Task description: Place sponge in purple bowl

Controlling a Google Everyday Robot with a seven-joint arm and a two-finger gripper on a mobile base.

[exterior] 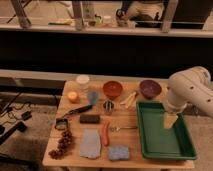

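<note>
The sponge (119,152), a small blue-grey block, lies at the table's front edge, left of the green tray (150,142). The purple bowl (150,88) stands at the back of the table, just behind the tray's far rim. My gripper (171,121) hangs from the pale arm (190,90) over the right half of the tray, pointing down. It is open and holds nothing. It is well to the right of the sponge, and in front and to the right of the bowl.
An orange-red bowl (113,88), a white cup (83,81), an orange (73,96) and a small metal cup (108,106) fill the back half. A dark block (90,118), a blue-grey cloth (90,143), a red stick (105,133) and grapes (62,144) lie towards the front.
</note>
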